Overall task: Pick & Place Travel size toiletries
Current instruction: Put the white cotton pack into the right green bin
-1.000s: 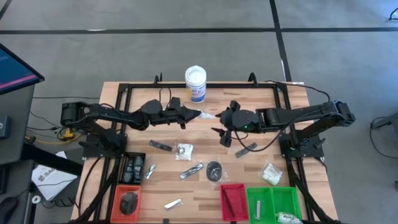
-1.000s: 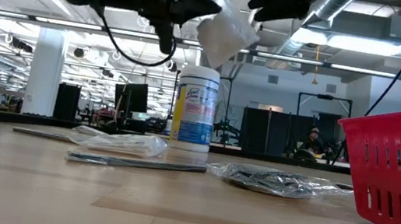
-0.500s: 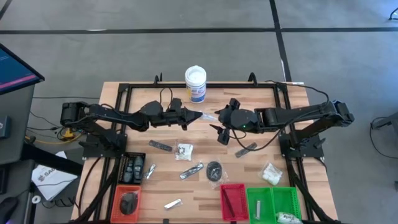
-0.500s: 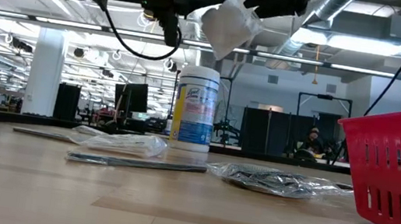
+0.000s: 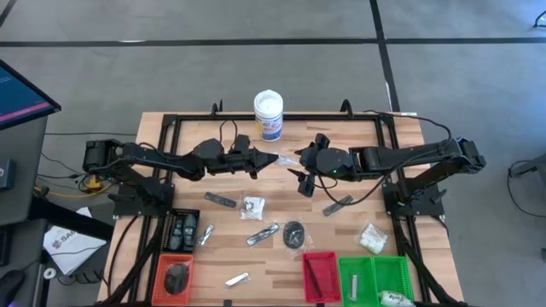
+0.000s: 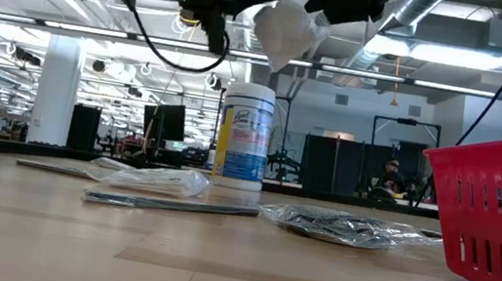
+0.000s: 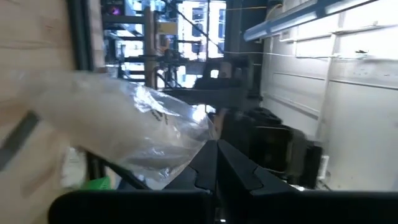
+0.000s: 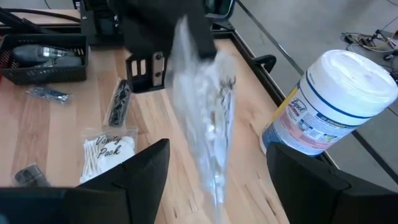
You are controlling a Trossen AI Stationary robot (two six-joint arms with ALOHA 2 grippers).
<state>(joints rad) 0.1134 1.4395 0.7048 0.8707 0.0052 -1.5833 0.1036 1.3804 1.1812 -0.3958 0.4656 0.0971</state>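
mid-table, held above the surface: left gripper point(image 5: 271, 159) clamped on one end of a clear packet point(image 5: 285, 159). packet's long axis runs toward the right gripper point(image 5: 304, 165), whose fingers stand wide, straddling its free end without closing. handover looks next. tub point(image 5: 268, 115) beyond.

A grey concrete floor point(image 5: 256, 68) with dark seams surrounds the wooden bench point(image 5: 281, 213). Beyond it lies a large hall with strip lights point(image 6: 494, 94), silver ceiling ducts point(image 6: 417, 11), a white pillar point(image 6: 54, 88) and dark monitors point(image 6: 170, 121).
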